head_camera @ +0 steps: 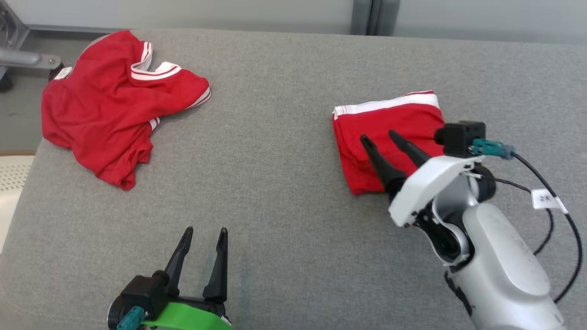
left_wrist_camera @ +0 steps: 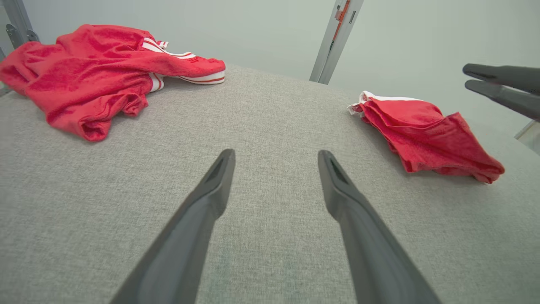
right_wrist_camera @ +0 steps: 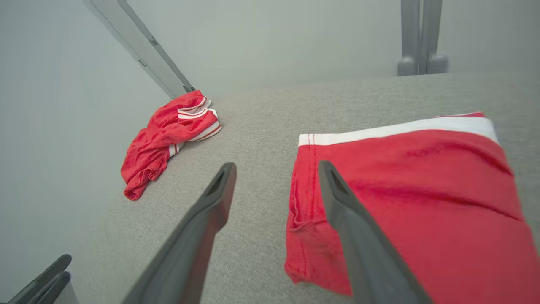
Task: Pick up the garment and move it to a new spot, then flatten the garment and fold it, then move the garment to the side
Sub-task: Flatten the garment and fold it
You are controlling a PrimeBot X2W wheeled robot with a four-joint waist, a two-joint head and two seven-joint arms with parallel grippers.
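Red and folded, the garment point(head_camera: 390, 123) lay on the right side of the grey table point(head_camera: 275, 183). We saw the right claw point(head_camera: 380, 137) up over its left edge, fingers wide apart, holding nothing. The left claw point(head_camera: 206, 230) sat near us, wide apart too and empty. A second red garment point(head_camera: 110, 101) lay crumpled at the far left corner.

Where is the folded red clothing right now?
In the head view, the folded red garment lies on the right side of the grey surface, under the right gripper, jaws open; the crumpled red garment sits at the back left.
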